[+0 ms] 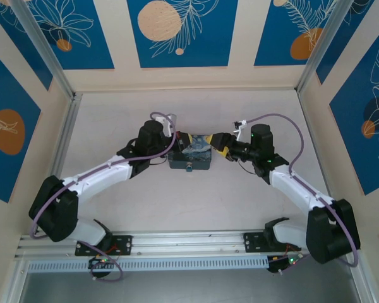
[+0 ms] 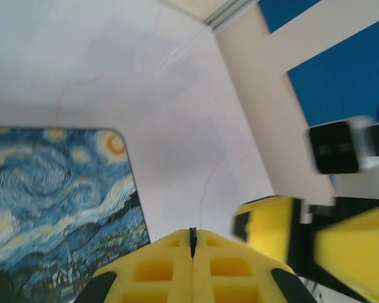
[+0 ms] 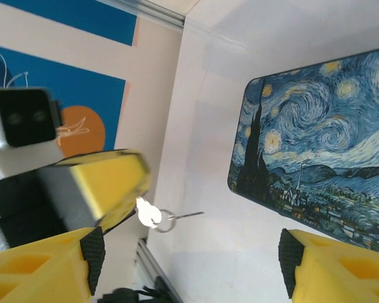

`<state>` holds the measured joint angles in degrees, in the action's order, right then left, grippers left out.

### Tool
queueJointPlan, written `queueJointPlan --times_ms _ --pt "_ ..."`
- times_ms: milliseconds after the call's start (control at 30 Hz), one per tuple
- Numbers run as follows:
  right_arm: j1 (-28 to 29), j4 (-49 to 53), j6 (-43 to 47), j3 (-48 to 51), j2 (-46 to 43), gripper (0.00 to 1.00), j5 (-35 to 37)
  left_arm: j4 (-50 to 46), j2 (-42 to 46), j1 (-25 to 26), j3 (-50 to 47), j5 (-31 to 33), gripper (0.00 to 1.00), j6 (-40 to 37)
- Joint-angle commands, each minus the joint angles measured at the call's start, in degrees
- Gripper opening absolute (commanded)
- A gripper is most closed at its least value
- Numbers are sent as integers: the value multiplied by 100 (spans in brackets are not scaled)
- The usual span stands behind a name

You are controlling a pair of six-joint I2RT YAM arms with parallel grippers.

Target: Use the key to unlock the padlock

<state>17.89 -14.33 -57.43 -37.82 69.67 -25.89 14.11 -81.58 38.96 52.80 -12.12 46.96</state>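
Over the worktop (image 1: pixel 196 202) and the Starry Night box (image 1: pixel 191 156), your right end effector (image 3: pixel 191 255) hangs released; the left end effector (image 2: pixel 192 237) is clenched on the key (image 3: pixel 187 216), at the box's 8 o'clock in the right wrist view. Pinch firmly and steer it squarely to the padlock (image 1: pixel 188 168), seemingly at the box's 6 o'clock edge

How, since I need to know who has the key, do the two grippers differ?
The left gripper is shut, pinching a thin dark sliver, apparently the key; the right gripper stands wide open and empty. The left gripper sits at the left end of the box, the right gripper at its right end. Both have yellow fingers.
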Motion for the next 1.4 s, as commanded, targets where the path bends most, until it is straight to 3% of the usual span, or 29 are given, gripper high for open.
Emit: queueJointPlan --times_ms 0,167,433,700,1367 --pt "104 -1690 -1155 126 336 72 -81 1508 238 21 -398 542 0 -50" --pt "299 -2658 -1605 -77 785 62 11 2443 504 24 -878 1132 0 305" --pt "657 -3720 -2212 -360 1288 58 263 3291 718 46 -1237 1999 0 806" --pt "826 -4571 -2631 -720 1840 52 272 3458 680 63 -1131 2017 0 968" --pt "1277 -4823 -2616 -939 2279 35 23 3468 621 141 -1138 2021 0 973"
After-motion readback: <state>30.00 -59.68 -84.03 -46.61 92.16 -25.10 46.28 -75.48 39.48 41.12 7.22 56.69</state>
